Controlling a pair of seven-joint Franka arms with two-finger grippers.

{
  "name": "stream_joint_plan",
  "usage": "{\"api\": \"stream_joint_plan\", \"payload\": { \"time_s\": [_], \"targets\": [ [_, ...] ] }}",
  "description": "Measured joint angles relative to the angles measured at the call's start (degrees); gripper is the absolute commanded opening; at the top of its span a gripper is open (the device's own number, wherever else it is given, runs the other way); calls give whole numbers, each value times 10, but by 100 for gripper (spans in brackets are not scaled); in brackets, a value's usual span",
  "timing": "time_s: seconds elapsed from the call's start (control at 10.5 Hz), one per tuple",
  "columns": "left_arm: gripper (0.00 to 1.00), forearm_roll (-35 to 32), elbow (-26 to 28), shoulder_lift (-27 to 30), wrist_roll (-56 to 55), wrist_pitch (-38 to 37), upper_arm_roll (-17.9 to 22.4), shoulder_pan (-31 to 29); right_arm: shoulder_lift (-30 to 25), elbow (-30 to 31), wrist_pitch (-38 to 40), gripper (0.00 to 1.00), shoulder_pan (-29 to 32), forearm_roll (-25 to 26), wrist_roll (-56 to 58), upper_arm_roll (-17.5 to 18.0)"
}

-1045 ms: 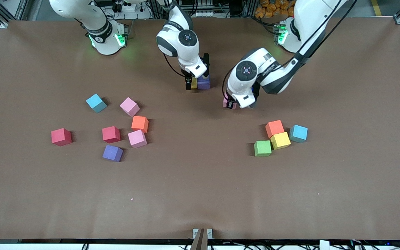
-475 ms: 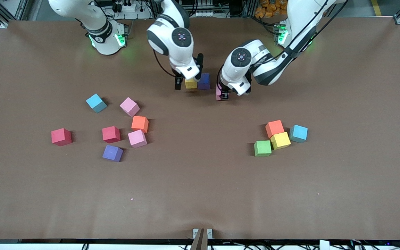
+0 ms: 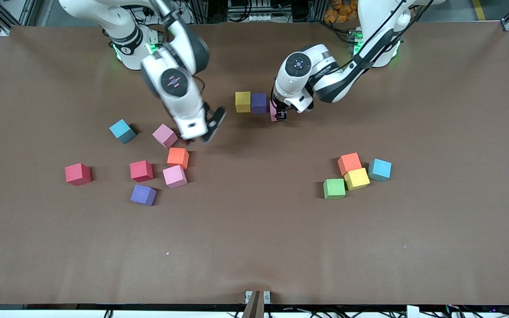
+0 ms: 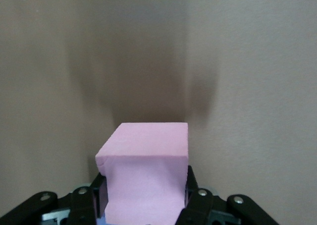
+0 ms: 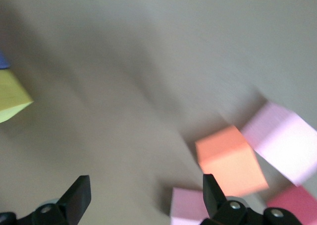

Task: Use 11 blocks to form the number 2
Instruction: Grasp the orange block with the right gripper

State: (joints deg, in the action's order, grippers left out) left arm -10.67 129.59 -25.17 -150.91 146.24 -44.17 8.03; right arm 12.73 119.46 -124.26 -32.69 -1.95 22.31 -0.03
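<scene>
A yellow block [image 3: 242, 101] and a purple block [image 3: 259, 103] lie touching in a row at mid-table; a whole number 2 is not in view. My left gripper [image 3: 279, 115] is shut on a pink block [image 3: 274, 111] low beside the purple one, toward the left arm's end. In the left wrist view the pink block [image 4: 146, 170] fills my left gripper [image 4: 145, 184]. My right gripper [image 3: 199, 132] hangs open and empty over the loose pink block [image 3: 165, 135] and orange block [image 3: 178, 157]. The right wrist view shows my right gripper [image 5: 144, 185], the orange block [image 5: 230, 160] and the pink block [image 5: 282, 140].
Toward the right arm's end lie loose blocks: light blue [image 3: 122, 131], two red [image 3: 142, 171] [image 3: 77, 174], pink [image 3: 175, 176], purple [image 3: 143, 194]. Toward the left arm's end cluster orange [image 3: 349, 163], yellow [image 3: 356, 178], green [image 3: 334, 188] and light blue [image 3: 380, 170].
My right gripper has left the yellow and purple blocks and swung over the loose blocks. My left gripper has carried the pink block up beside the purple one.
</scene>
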Motion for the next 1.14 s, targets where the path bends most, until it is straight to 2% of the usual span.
{"api": "stream_joint_plan", "payload": {
  "time_s": [0.28,0.57,0.76,1.14],
  "targets": [
    [29,-8,9,0,-2,10,0,19,6,-4,8,100,14,2,-201,-1],
    [29,-43,22,0,-8,22,0,26,44,-13,4,100,56,3,-345,-5],
    [29,-44,26,0,-8,27,0,26,79,-37,0,100,87,3,-397,-6],
    [29,-44,28,-1,-10,47,0,26,107,-44,-38,100,90,1,-458,-3]
  ]
}}
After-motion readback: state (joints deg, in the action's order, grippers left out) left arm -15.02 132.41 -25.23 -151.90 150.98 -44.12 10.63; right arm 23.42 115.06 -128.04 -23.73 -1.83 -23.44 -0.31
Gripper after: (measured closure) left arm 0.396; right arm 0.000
